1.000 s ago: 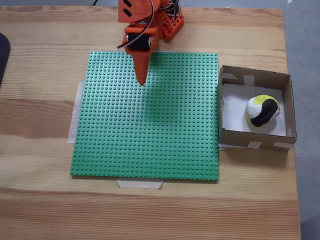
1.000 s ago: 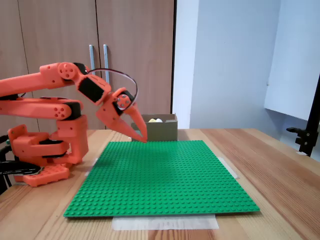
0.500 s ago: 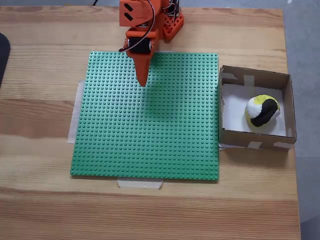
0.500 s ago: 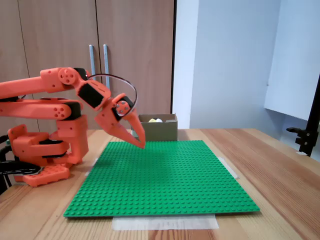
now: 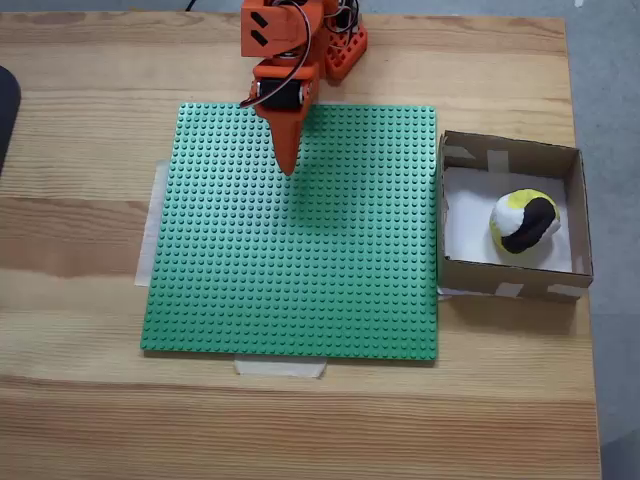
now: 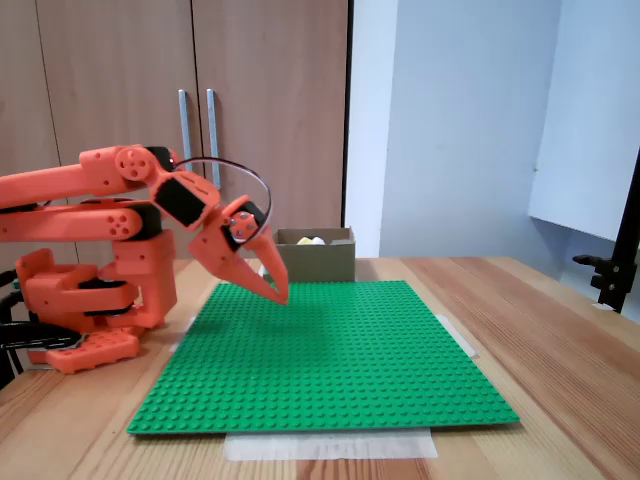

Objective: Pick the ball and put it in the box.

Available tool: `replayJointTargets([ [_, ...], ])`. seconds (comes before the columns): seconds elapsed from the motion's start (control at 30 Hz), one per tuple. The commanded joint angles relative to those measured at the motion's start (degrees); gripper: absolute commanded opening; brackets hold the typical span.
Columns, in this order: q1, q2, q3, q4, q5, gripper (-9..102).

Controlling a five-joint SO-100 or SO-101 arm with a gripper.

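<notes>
1. The ball (image 5: 524, 222), patched yellow, white and black, lies inside the box (image 5: 512, 153), on its white bottom and toward the right wall as the top-down fixed view shows it.
2. In the side-on fixed view the box (image 6: 318, 261) stands at the far end of the table, with a bit of the ball (image 6: 311, 240) peeking over its rim.
3. The box sits just beside the right edge of the green studded plate (image 5: 300, 270), on the wooden table (image 5: 80, 200).
4. The orange gripper (image 5: 289, 168) hangs over the upper part of the plate, well apart from the box; its fingers come together to 1 point and nothing is between them.
5. From the side, the gripper (image 6: 281, 295) slants down toward the plate, its tip just above the studs, and the arm (image 6: 100, 200) is folded back over its base at the left.
6. Pale tape (image 5: 280, 367) shows under the plate's near edge.
7. Wooden cabinet doors (image 6: 200, 60) with 2 metal handles stand behind the arm.
</notes>
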Motion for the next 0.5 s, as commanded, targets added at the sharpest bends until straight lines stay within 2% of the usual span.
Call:
replayJointTargets([
  [0.0,-0.09,0.26,0.0,-0.97,1.23,-1],
  [0.47,-0.09,0.26,5.01,-3.43,-1.32,-1],
])
